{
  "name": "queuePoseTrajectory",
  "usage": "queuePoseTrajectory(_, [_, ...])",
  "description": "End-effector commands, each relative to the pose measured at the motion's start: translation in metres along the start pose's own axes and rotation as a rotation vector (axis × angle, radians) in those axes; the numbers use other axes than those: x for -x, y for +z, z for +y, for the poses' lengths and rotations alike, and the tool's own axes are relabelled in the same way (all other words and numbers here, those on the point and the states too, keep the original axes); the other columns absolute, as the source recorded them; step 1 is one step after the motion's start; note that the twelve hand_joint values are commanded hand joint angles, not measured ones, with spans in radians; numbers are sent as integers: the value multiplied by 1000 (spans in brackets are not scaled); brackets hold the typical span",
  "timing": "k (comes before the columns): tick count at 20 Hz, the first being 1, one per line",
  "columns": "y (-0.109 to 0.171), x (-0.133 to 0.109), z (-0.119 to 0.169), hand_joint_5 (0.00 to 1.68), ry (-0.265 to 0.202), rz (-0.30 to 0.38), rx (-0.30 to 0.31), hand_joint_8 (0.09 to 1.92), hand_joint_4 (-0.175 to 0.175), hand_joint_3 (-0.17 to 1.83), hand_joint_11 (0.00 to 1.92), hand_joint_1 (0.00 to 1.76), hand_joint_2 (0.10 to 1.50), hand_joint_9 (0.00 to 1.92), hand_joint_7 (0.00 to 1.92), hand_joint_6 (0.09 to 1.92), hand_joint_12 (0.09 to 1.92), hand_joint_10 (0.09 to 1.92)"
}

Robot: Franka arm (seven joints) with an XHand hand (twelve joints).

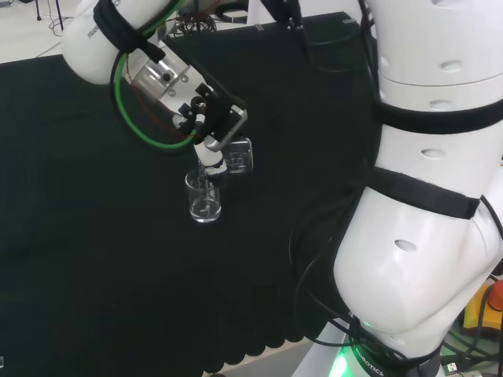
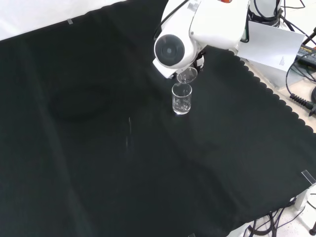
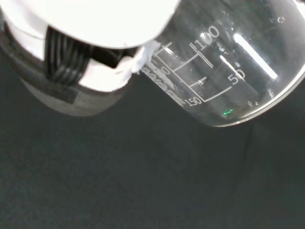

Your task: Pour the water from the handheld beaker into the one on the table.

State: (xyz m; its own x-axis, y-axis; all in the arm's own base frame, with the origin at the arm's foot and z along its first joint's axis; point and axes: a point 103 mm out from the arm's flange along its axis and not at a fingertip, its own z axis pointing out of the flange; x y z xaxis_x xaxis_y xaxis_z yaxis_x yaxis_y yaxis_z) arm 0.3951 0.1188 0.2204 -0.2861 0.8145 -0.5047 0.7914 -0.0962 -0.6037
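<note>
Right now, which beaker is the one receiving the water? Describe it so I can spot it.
In the front view, find the arm's big white link with the round grey cap. Just below it, the receiving beaker stands upright on the black cloth; the other beaker is tilted above it.

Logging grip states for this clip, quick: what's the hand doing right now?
Hand: shut on the handheld beaker, which is tipped with its mouth over the upright beaker on the table.

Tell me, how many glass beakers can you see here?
2. One beaker is tilted in the hand; the other beaker stands upright on the black cloth just below it.
</note>
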Motion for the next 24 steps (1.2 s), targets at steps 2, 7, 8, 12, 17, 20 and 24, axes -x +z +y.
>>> queuePoseTrajectory(2, [12,14,2,1400,-46,164,91,377,-175,396,1305,1430,729,1574,1398,299,624,87])
queuePoseTrajectory(7, [20,26,2,1400,-72,256,196,378,-175,394,1304,1430,730,1573,1397,299,624,87])
queuePoseTrajectory(8, [21,28,3,1399,-82,273,210,378,-175,393,1304,1430,730,1573,1397,300,623,87])
queuePoseTrajectory(12, [26,36,4,1399,-103,341,272,381,-175,391,1302,1430,732,1572,1395,300,623,87])
queuePoseTrajectory(17, [33,47,7,1393,-154,411,335,392,-175,371,1299,1430,743,1571,1386,307,622,87])
queuePoseTrajectory(20, [36,50,11,1390,-184,444,358,398,-175,363,1296,1429,748,1570,1382,310,621,87])
queuePoseTrajectory(24, [39,57,18,1389,-209,482,403,408,-175,359,1297,1429,751,1568,1378,311,621,87])
